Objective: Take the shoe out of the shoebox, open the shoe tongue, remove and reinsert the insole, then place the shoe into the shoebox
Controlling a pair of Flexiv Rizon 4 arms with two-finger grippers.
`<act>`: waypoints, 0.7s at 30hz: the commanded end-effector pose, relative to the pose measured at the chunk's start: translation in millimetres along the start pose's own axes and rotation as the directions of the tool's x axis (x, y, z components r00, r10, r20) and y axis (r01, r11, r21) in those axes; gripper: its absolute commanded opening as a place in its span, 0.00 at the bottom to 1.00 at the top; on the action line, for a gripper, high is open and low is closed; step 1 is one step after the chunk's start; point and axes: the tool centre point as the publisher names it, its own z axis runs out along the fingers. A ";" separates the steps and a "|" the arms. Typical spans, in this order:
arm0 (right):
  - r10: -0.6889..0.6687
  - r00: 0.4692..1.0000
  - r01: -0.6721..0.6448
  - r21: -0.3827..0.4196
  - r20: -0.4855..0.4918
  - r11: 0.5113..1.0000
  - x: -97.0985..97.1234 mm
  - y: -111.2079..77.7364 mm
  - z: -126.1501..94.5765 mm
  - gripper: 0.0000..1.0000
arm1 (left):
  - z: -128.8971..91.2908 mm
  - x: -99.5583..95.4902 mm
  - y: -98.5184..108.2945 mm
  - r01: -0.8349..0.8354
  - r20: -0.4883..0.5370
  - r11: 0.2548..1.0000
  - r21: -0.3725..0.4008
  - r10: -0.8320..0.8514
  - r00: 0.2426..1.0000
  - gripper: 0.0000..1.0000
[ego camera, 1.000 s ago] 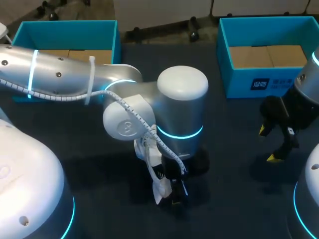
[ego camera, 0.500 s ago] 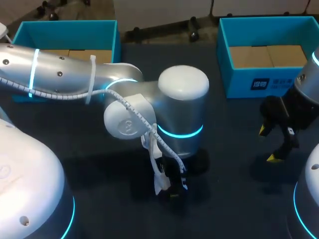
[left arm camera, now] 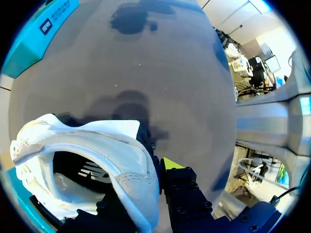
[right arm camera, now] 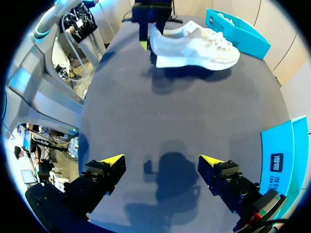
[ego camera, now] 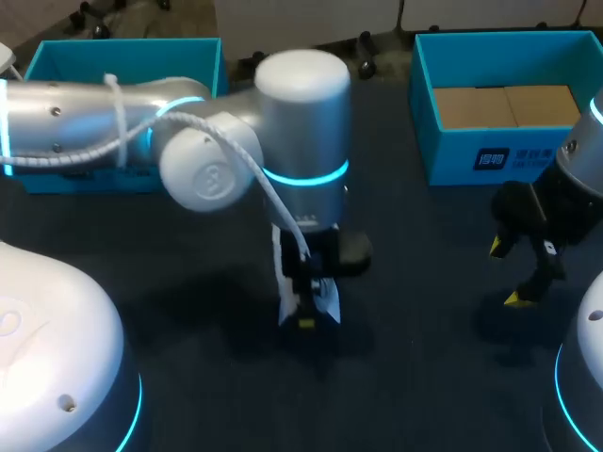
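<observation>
By my reading, you are at the start of the last step. The shoe (right arm camera: 194, 46) is out of both boxes and gripped by your left jaws over the middle of the counter (right arm camera: 194, 111). The left jaws are closed on the heel wall, with one finger inside the opening and the other finger (left arm camera: 187, 194) outside it. The opening gapes toward the left wrist camera.

From the right wrist view, the shoe lies roughly level, heel at the left jaws and toe pointing away from them, with the left box (ego camera: 122, 52) beyond it. A shadow sits under the shoe, but I cannot tell whether the sole touches the counter.

Your right jaws are open and hold nothing. Their yellow tips (right arm camera: 112, 159) are spread wide above bare counter, well apart from the shoe and near the right box (ego camera: 490, 155).

Placing the shoe in the left box looks like the next step, and it calls for a steady shoe. Keep the heel grip firm with the opening turned up. Then bring the left jaws across to the left box and lower the shoe into it. Go gently: I judge the heel wall soft, so the shoe may pivot in the left jaws if you move abruptly.
</observation>
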 end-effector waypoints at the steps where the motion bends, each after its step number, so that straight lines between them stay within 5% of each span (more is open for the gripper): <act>1: -0.001 1.000 0.001 0.000 0.001 1.000 0.6 -0.6 0.7 1.00 | -39.1 -3.9 19.0 -0.011 -0.009 1.000 0.010 0.011 1.000 0.00; 16: -0.001 1.000 0.001 0.000 0.001 1.000 0.6 -0.6 0.7 1.00 | -130.2 -36.9 64.2 0.009 -0.033 0.999 -0.039 -0.011 0.999 0.00; 21: -0.001 1.000 0.001 0.000 0.001 1.000 0.6 -0.6 0.7 1.00 | -130.2 -36.9 64.2 0.009 -0.033 0.999 -0.039 -0.011 0.999 0.00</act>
